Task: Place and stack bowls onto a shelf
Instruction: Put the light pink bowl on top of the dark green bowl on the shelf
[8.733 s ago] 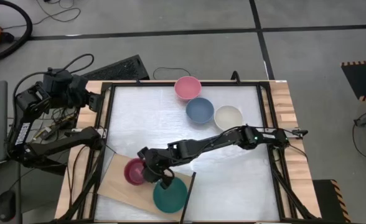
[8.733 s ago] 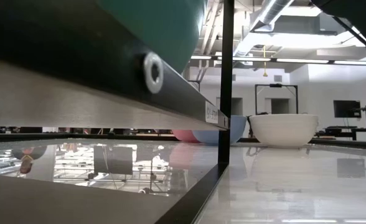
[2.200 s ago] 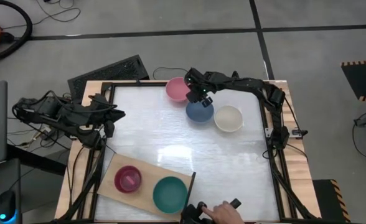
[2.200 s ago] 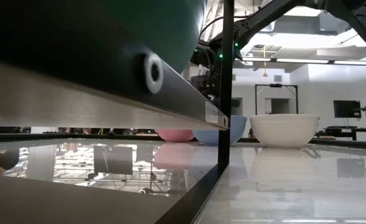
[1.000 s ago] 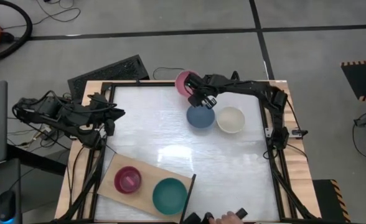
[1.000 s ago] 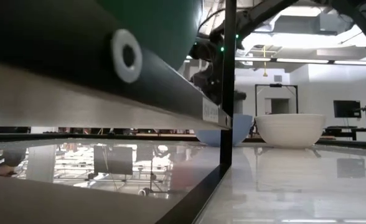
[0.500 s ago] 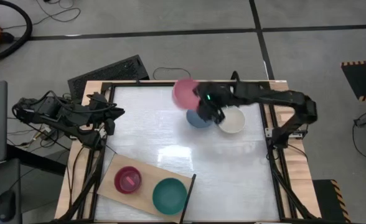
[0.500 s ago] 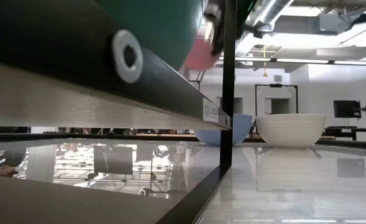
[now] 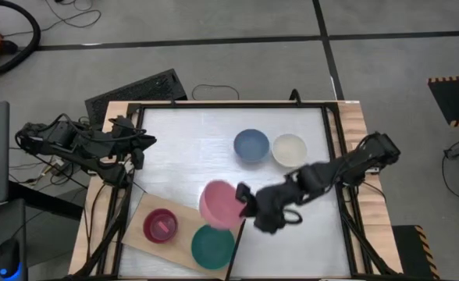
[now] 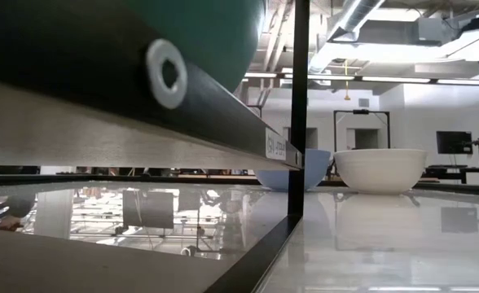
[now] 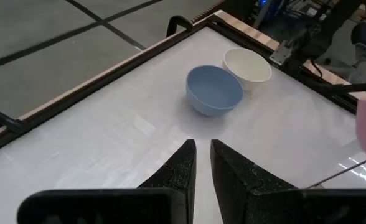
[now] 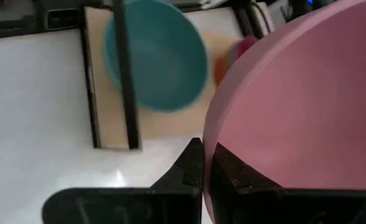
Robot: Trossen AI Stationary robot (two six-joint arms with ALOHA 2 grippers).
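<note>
Pink bowl [image 9: 219,204], rim clamped in right gripper [image 9: 243,204], hangs just above shelf [image 9: 140,225] w/ magenta bowl [image 9: 160,225] & teal bowl [image 9: 213,244]; best lowered level & centred before release; left gripper [image 11: 201,163] shut, idle at table's left edge.

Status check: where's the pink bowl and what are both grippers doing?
Right gripper shut on pink bowl, above the shelf edge. Left gripper shut, waiting at table's left edge. Magenta bowl and teal bowl on shelf; black post close by.
</note>
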